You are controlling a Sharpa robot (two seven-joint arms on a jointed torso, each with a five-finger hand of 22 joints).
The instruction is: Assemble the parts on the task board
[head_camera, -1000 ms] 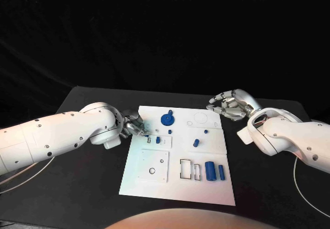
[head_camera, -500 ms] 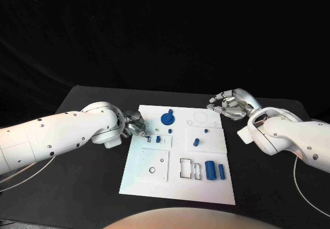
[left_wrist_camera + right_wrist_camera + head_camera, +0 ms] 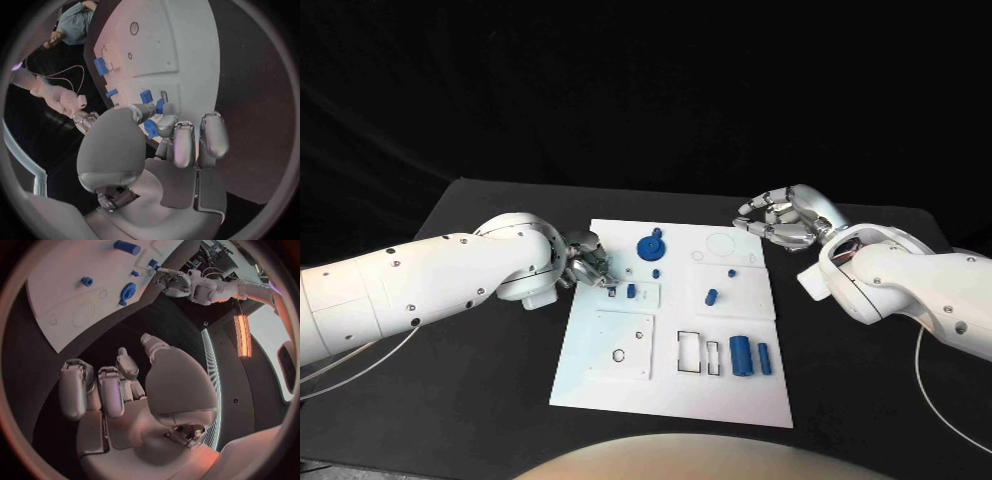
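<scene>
The white task board (image 3: 733, 400) lies in the middle of the black table. My left hand (image 3: 589, 265) is at the board's left edge. Its thumb and a finger (image 3: 177, 145) pinch a small blue part (image 3: 159, 106) low over the board, beside another small blue part (image 3: 630, 291) that stands in it. A blue gear (image 3: 651, 248) sits near the board's far edge. Two blue cylinders (image 3: 740, 357) lie at its near right. My right hand (image 3: 783, 218) hangs off the board's far right corner, fingers curled in, holding nothing.
A further small blue part (image 3: 711, 296) lies mid-board. Black table top (image 3: 473, 400) runs on both sides of the board. The right wrist view shows the board (image 3: 62, 290), the gear (image 3: 128, 291) and my left hand (image 3: 178, 282) far off.
My left hand has crept slightly to the right, onto the board's left edge. The right hand has not moved.
</scene>
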